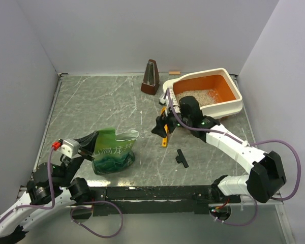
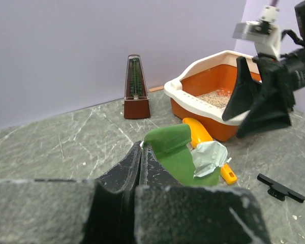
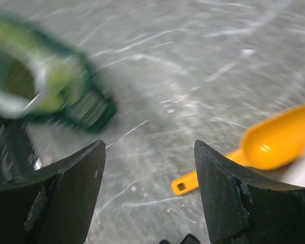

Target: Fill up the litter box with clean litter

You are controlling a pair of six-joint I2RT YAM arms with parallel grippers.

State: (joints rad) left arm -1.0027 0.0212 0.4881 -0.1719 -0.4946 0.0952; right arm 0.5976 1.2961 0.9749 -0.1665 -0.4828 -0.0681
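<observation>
**Loose grit, a floppy bag and a smooth desk**

The litter box (image 1: 233, 108) sits in the upper right of the top view, close to the back wall. Some clean litter (image 1: 195, 95) lies in its near end. The rest of the orange floor is bare, so I think it needs much more.

The litter is tiny loose grains. A claw cannot pinch grains; they would run out and scatter. They have to ride in something. The orange scoop (image 3: 274, 137) looks stiff, light and a bit slippery. Its thin handle looks like the best place to grab it, with the bowl kept level. The green bag (image 1: 113, 152), in the lower left of the top view, is soft and crinkly. It will likely sag and fold, and be heavy low down if it is full. The top edge looks like a good place to hold it.

The left claw (image 2: 140, 157) is clenched, and the bag's top edge seems to be pinched in it. The right claw (image 3: 148, 147) is spread wide with nothing in it, and it hangs above the scoop.

The desk (image 1: 107, 101) is flat grey stone with white streaks. It looks hard and smooth, so spilled grains could roll. Plain pale walls stand on three sides. A brown metronome (image 1: 151, 77) stands near the box, and a small black part (image 1: 181, 157) lies near the scoop.
</observation>
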